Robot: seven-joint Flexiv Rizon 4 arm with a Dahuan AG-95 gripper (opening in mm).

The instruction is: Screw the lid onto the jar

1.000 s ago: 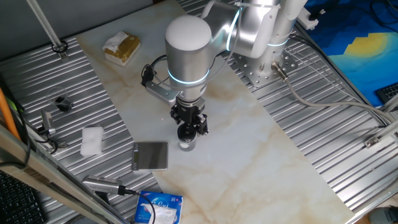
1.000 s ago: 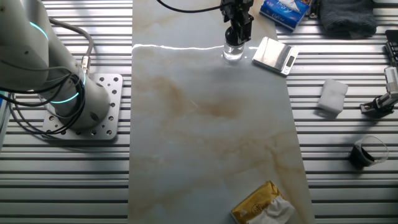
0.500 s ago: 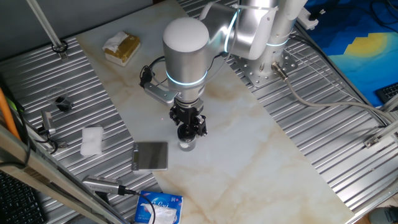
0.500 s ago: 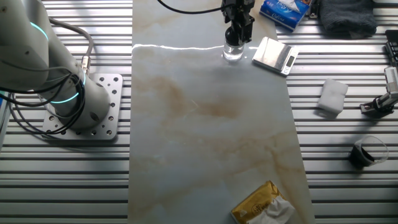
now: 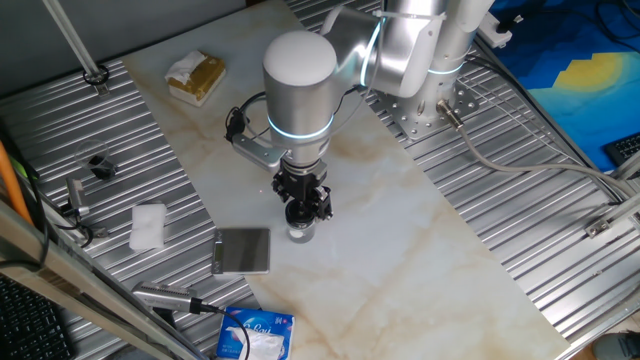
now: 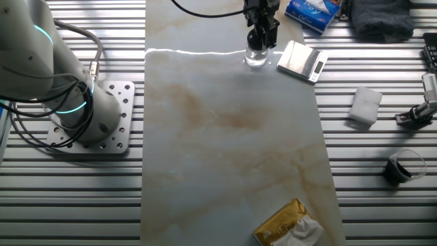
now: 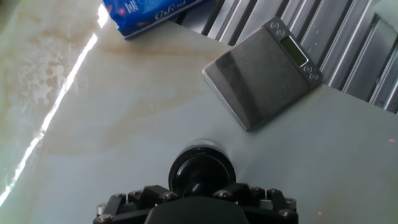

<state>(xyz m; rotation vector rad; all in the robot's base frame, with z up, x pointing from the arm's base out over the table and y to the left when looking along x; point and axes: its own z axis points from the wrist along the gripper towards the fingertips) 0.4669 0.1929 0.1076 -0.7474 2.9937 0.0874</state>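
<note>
tool (image 5: 304,209) clamped on lid (image 7: 202,172), lid atop jar (image 6: 256,57), beside scale (image 7: 262,72).

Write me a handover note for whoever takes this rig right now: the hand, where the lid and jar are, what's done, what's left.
Hand: pointing straight down over the jar, fingers closed around the lid's knob.
Lid: black cap, sitting on top of the jar under the hand.
Jar: upright on the marble tabletop, beside the grey digital scale, not touching it.
Done: lid brought to the jar mouth and seated on it.
Left: the pictures cannot show how far it is threaded. Probably finish turning, open the hand, lift clear.
</note>
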